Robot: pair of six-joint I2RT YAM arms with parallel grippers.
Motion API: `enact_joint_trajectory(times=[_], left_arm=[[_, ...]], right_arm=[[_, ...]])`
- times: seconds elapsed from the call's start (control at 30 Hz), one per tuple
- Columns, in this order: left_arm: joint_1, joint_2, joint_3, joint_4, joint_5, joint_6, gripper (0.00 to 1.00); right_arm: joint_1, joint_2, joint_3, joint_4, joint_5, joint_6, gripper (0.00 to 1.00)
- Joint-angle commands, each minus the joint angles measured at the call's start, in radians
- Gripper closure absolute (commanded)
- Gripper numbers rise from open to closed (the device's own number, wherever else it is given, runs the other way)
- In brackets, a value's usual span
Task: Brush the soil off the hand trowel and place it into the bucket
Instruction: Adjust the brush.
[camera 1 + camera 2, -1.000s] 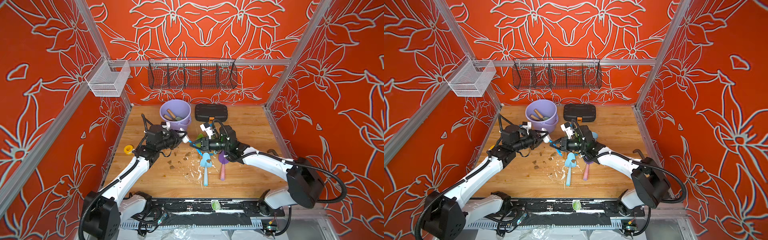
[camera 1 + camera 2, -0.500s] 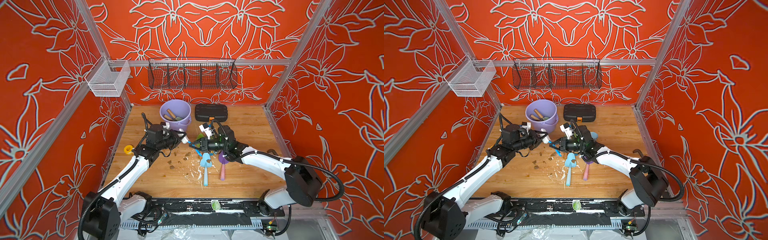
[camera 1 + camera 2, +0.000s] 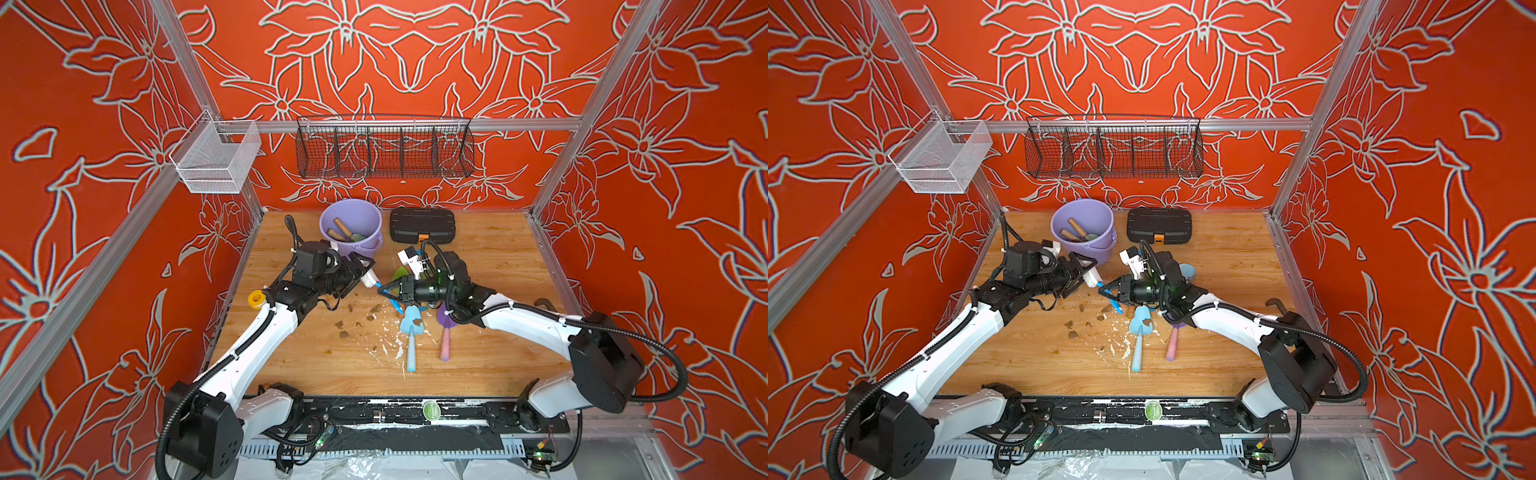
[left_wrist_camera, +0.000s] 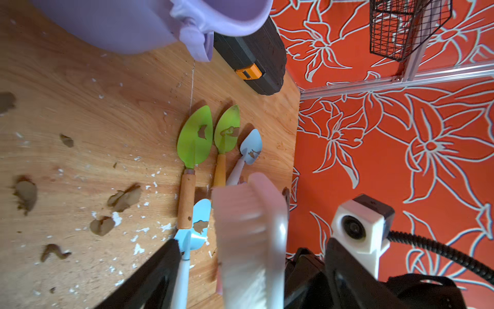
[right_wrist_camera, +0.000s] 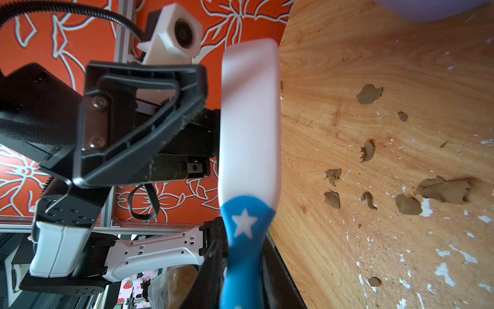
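With six o'clock at the robot's base: just short of centre lie a blue trowel, soil on its blade, and a purple trowel at its three o'clock, handles toward six. More soil dots the table toward eight. At centre the right gripper pinches the brush by its blue handle. The left gripper, just left of the right one, stands wide either side of the white head. The bucket sits at eleven, a case at twelve.
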Motion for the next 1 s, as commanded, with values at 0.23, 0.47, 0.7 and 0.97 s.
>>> enact_joint_trajectory(times=[0.23,0.47,0.7,0.97], left_arm=[[-0.010,-0.060,0.099,-0.424,-0.164,0.337,0.22],[-0.215,-0.047,-0.035,-0.399,-0.218,0.298,0.26],[-0.391,0.049,-0.072,-0.303,-0.194,0.285,0.29],[-0.518,0.215,0.018,-0.278,-0.278,0.306,0.35]], right_arm=[[-0.012,-0.155,0.046,-0.671,0.349,-0.283,1.00],[-0.012,-0.345,-0.019,-0.879,0.552,-0.355,1.00],[-0.012,-0.424,-0.053,-0.938,0.617,-0.345,1.00],[-0.018,-0.414,-0.080,-0.926,0.630,-0.324,1.00]])
